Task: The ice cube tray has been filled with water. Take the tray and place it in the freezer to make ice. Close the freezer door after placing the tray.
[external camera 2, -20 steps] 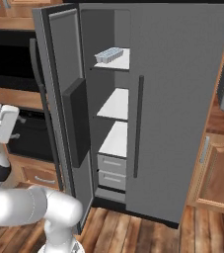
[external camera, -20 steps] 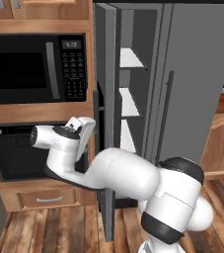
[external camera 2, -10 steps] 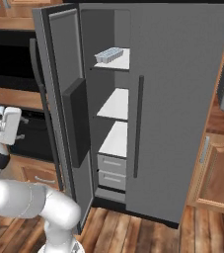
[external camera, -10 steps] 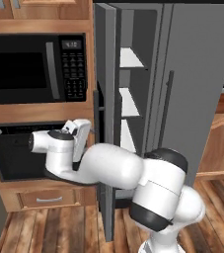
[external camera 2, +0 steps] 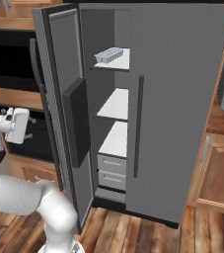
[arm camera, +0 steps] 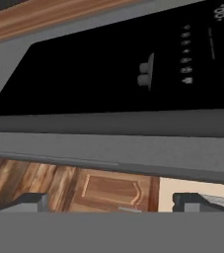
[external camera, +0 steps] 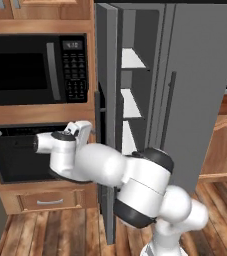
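Resting on the top shelf inside the freezer (external camera 2: pixel 182 99), the ice cube tray (external camera 2: pixel 108 54) is seen; the gripper (arm camera: pixel 108 200), spread wide and empty, is held outside the open freezer door (external camera 2: pixel 66 113).

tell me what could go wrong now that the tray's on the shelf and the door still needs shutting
1. The gripper is open and empty, on the outer side of the open freezer door and facing the door's outer face; a careless swing could hit the oven rather than push the door.
2. The ice cube tray sits near the front edge of the top shelf; a hard slam might jolt it and spill water.
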